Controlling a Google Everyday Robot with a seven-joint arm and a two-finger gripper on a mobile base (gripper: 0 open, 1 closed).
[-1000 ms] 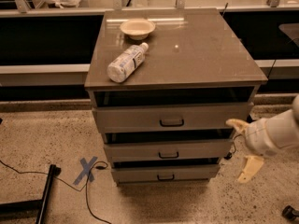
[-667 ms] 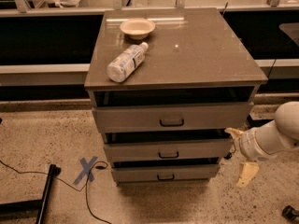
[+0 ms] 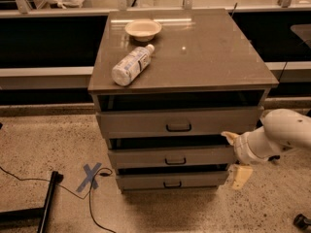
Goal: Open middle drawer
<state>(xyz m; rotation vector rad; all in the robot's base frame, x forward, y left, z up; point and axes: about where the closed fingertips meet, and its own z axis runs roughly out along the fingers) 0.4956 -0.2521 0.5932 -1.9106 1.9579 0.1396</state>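
One pincer (image 3: 235, 156) beside middle drawer (image 3: 146, 157), bottle (image 3: 131, 65) above

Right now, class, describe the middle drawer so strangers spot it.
Find the cabinet bearing a bottle. The middle drawer is second of three, gripper at its right end. Its front is shorter than the top drawer's, taller than the bottom drawer's.

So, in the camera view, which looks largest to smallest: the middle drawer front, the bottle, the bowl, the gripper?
1. middle drawer, by far the widest.
2. bottle and gripper, open at the drawer's right end: these look about alike, so I would not rank them.
3. bowl, though it sits farthest back.
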